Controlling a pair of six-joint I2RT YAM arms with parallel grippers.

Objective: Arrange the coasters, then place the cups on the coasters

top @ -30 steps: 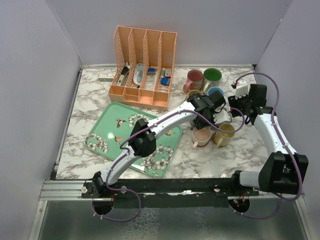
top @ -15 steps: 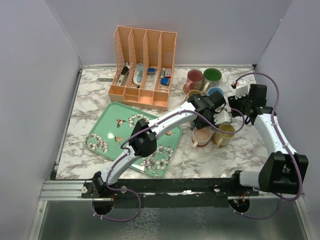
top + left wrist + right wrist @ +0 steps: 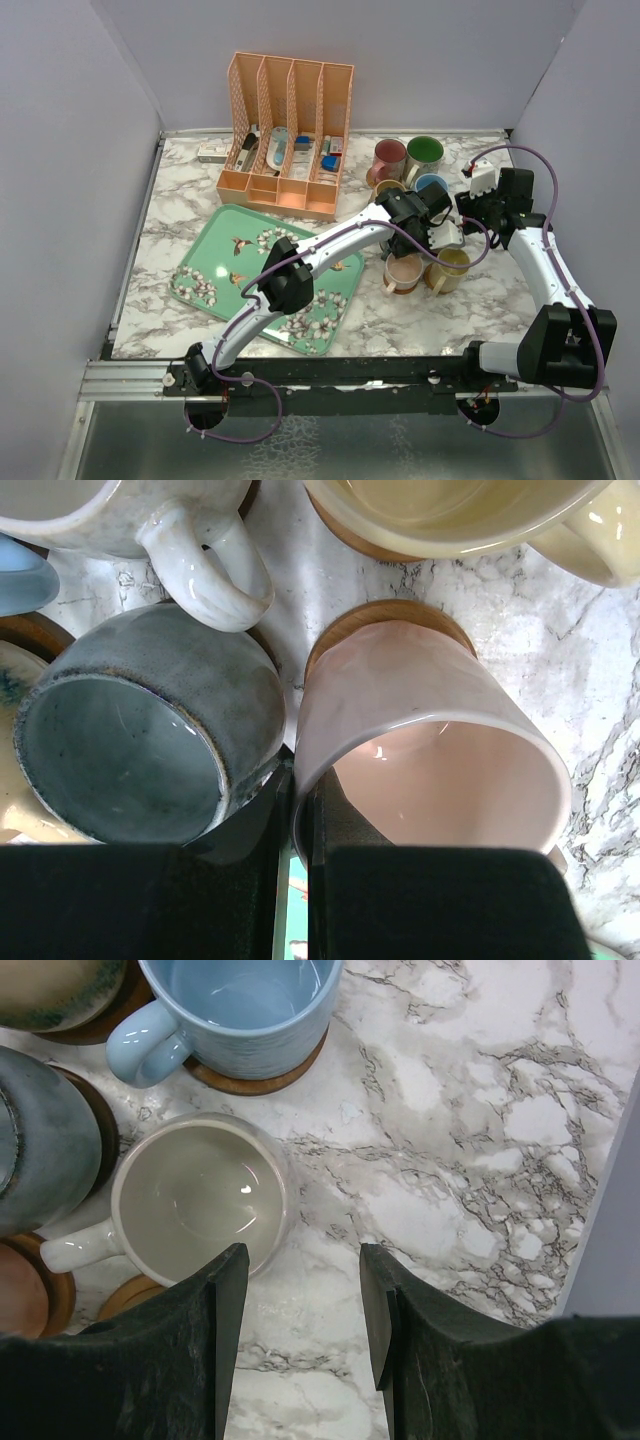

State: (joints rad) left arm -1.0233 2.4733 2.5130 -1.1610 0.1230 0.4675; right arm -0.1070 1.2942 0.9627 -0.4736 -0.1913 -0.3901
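Left gripper is clamped shut on the side wall of the pale pink glazed ceramic mug. One finger is inside the bowl and the other outside, wedged in the slit between that mug and the grey-blue stoneware mug just beside it. A rim pinch makes sense here, I judge: the mugs stand too tight together for the jaws to span a whole body.

The pink mug sits over a round light-brown wooden coaster, whose edge shows past its near side. Whether the base rests on it or hangs just above, I cannot tell. The mug lies on the near side of the mug cluster, in the right half of the marble-patterned worktop.

To the right of it, the pale yellow ceramic mug stands on a darker wooden coaster. The sky-blue ceramic mug stands on another brown wooden coaster, so the placing looks nearly finished.

Right gripper hangs open over bare marble beside the cream-white ceramic mug, holding nothing. It is probably parked toward the right edge so the arms do not meet. Well apart, toward the near left corner, lies the green floral tray.
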